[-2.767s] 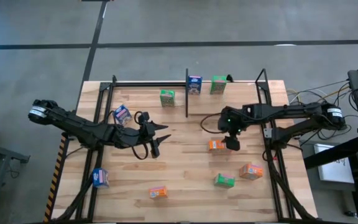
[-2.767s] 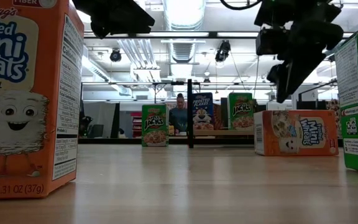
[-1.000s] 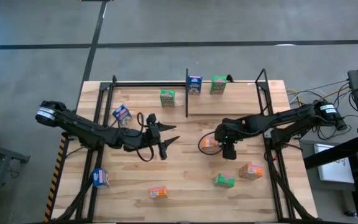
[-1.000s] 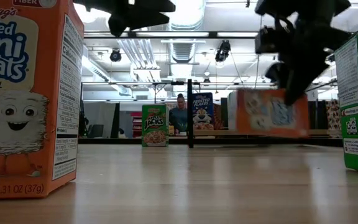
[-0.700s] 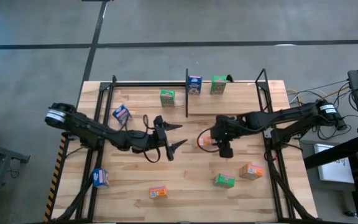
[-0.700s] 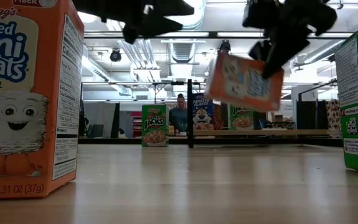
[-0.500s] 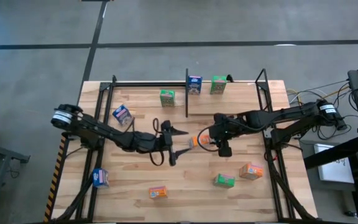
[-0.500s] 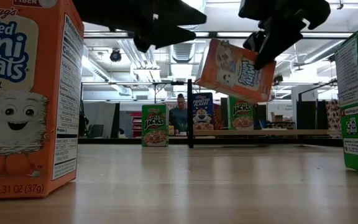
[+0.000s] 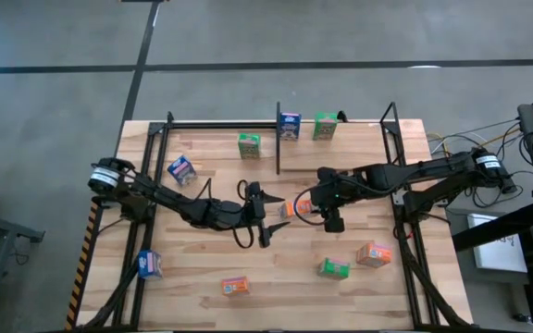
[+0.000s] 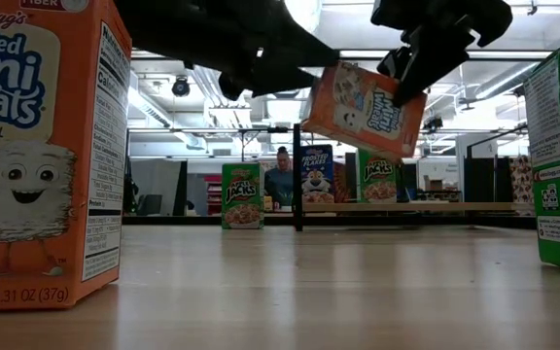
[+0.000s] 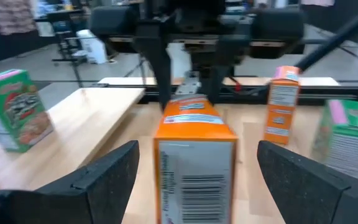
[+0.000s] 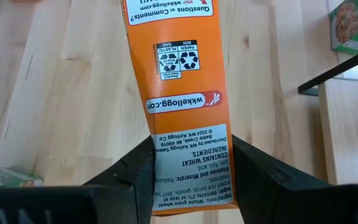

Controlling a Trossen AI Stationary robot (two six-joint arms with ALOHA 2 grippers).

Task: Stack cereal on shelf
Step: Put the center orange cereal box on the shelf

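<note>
My right gripper (image 9: 311, 207) is shut on an orange cereal box (image 9: 290, 209) and holds it in the air over the table's middle. My left gripper (image 9: 272, 220) is open, level and pointing at the box. Its fingers (image 11: 114, 174) stand on either side of the box's free end (image 11: 194, 130) without touching it. The shelf (image 9: 340, 141) runs along the far edge. A green box (image 9: 249, 145) stands left of its black divider (image 9: 278, 139), and a blue box (image 9: 290, 125) and a green one (image 9: 325, 126) stand to the right. My right gripper pinches the orange box between its two fingers (image 12: 135, 180), one on each broad face (image 12: 194, 168), near the end toward the table's right. The fingers slant down from the right. The box juts toward my left gripper, tilted (image 10: 366, 109) and lifted clear of the table.
Loose boxes lie on the tabletop: blue ones at the left (image 9: 181, 169) and near left (image 9: 149, 265), an orange one (image 9: 236, 286) near the front, and a green one (image 9: 333, 268) and an orange one (image 9: 373, 253) at the near right. Black frame posts (image 9: 391, 120) stand at the shelf ends.
My right gripper has lifted the orange box off the table, carried it a little toward the left and tipped it, so that one end points at my left gripper. My left gripper has gone toward the table's right and down, up to the box's free end.
</note>
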